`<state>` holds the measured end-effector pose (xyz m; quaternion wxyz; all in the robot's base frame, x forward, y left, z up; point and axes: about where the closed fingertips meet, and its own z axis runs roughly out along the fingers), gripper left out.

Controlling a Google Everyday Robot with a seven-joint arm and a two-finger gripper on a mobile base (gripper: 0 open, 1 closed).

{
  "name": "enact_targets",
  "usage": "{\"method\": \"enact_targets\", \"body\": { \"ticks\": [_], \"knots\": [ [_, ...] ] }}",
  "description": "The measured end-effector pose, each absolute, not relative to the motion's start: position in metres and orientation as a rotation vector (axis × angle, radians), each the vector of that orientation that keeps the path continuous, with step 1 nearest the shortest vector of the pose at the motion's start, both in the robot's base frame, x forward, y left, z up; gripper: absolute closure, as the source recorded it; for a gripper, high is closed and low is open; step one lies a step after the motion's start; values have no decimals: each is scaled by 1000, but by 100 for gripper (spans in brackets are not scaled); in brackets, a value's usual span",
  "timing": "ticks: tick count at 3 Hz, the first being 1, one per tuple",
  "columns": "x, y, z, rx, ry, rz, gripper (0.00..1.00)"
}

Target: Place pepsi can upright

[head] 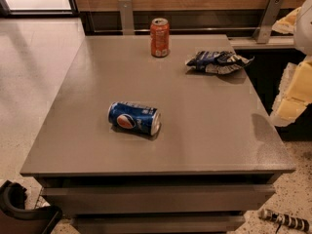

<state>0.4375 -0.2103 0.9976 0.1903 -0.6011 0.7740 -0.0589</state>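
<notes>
Right edge of view cut off most of the robot: only pale yellow and white pieces of the gripper [295, 84] showed, partly out of frame, blurred at the borders. Could not tell whether it was wide, narrow or closed; it held nothing that could be seen. No arm links could be told apart from it. It hung off the table's right side, beside the middle of the right edge, well apart from every object on the top, with a second pale fragment higher up at the frame edge near a slanted metal bracket [267, 17]. The pepsi can [134, 118] lay on its side on the grey table [204, 130], left of centre and toward the near edge, logo facing up and forward, one silver end turned to the right; the other end was hidden behind its own body. An orange soda can [160, 37] stood upright near the far edge, its label print too small to read. A crumpled blue-and-white snack bag [218, 61] lay flat to the right of it, lettering unreadable. Lower left, a dark curved object [19, 209] was cut by the frame and unidentifiable. Lower right, a striped black-and-white rod-like thing [285, 220] lay on the speckled floor, partly cropped.
</notes>
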Motion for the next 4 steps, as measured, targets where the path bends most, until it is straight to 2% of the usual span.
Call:
{"method": "enact_targets", "body": {
  "ticks": [2,3,4],
  "knots": [
    [443,-202,1009,-1613,2206,-125,0],
    [456,-170,1007,-1570,2259,-44,0],
    [476,-99,982,-1542,2381,76,0]
  ]
}}
